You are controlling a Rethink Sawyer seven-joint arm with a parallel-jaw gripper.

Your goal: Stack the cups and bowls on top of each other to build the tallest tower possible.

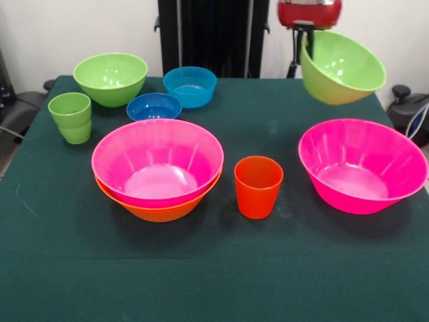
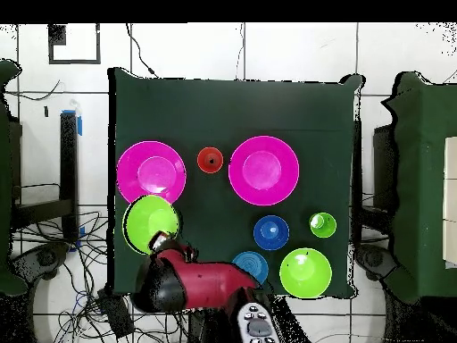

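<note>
My gripper (image 1: 305, 39) is shut on the rim of a green bowl (image 1: 343, 68), which hangs tilted above the table's back right; from above, this bowl (image 2: 150, 223) sits by the gripper (image 2: 162, 242). A pink bowl (image 1: 157, 161) nests in the orange bowl (image 1: 157, 212) at centre left. A second pink bowl (image 1: 362, 166) stands alone on the right. The orange-red cup (image 1: 258, 186) stands upright between them. At the back left are the light green cup (image 1: 70, 117), another green bowl (image 1: 110, 77), a dark blue bowl (image 1: 154, 106) and a light blue bowl (image 1: 190, 86).
The table (image 1: 214, 275) is covered in dark green cloth. From above, the red arm (image 2: 201, 286) hides part of the light blue bowl (image 2: 250, 265). Cables and dark furniture (image 2: 40, 205) line the table's sides.
</note>
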